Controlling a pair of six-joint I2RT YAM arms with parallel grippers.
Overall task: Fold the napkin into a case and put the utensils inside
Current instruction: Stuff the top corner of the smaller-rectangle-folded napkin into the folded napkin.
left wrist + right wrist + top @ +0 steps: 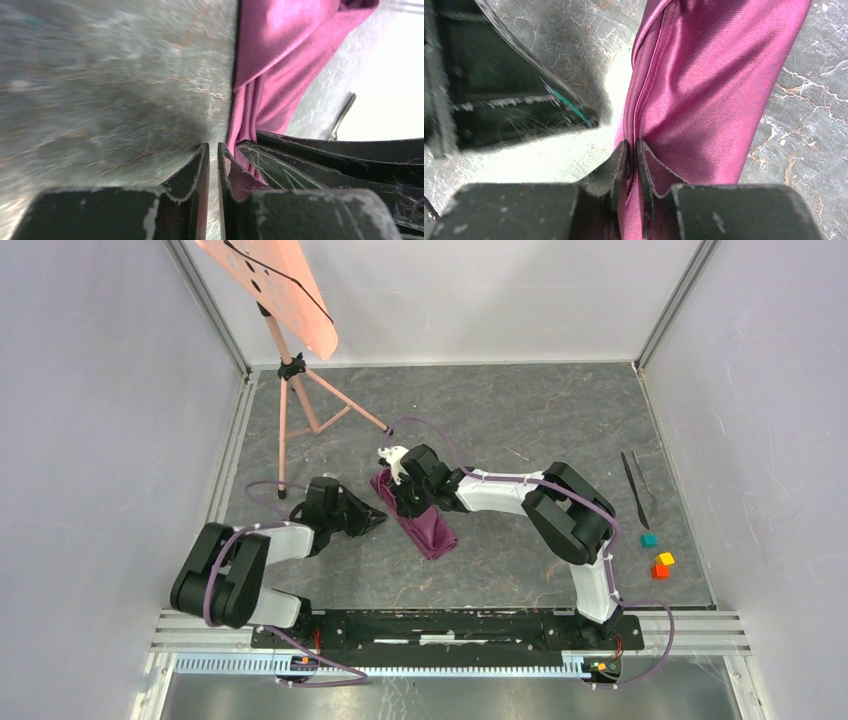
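The plum-maroon napkin lies mid-table, folded into a long narrow strip that runs diagonally. My right gripper is over its far end. In the right wrist view this gripper is shut on a folded edge of the napkin, with cloth pinched between its fingers. My left gripper is low at the strip's left side. In its wrist view the left gripper is open by only a thin slit, holding nothing, and the napkin lies just right of it. The utensils lie far right.
A pink tripod carrying a salmon panel stands at the back left. A teal cube, a yellow cube and an orange cube sit near the right wall, below the utensils. Walls enclose the table on three sides.
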